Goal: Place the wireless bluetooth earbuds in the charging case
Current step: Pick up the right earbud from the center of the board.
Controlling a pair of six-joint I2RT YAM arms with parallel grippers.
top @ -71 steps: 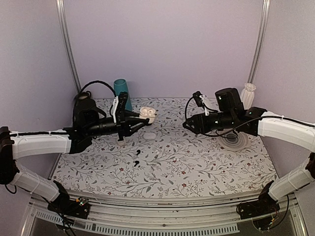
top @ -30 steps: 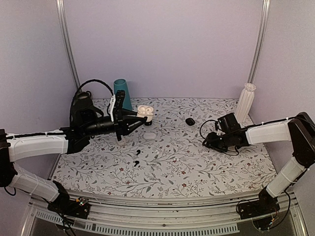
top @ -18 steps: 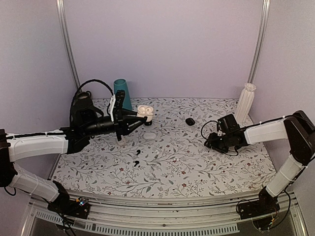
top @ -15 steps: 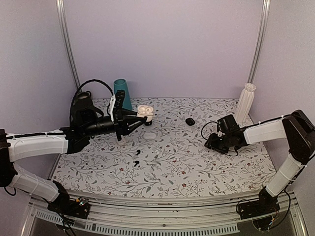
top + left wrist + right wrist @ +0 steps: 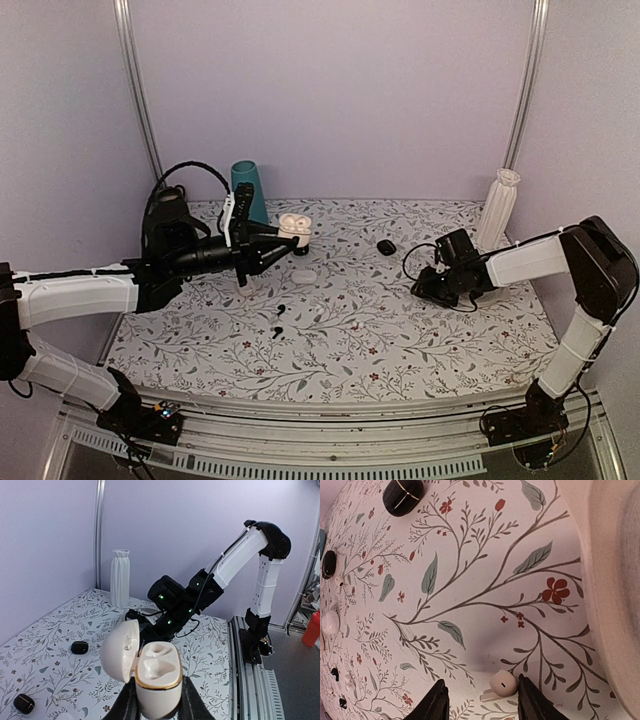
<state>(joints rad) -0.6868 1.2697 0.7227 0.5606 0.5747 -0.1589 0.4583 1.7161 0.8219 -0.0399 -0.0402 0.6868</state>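
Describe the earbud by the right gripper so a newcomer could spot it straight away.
Find the right arm, low over the flowered table near the white vase. Between the right gripper's open fingers lies the earbud: tiny, white, short-stemmed, unlike the black pebble-shaped case farther off.

No writing, label, brand, number or sign can be read in any view. The tabletop (image 5: pixel 400 330) carries only a printed pattern of leaves and small red flowers. The charging case (image 5: pixel 156 677) is plain glossy white with a thin gold rim, and no marking on it is legible.
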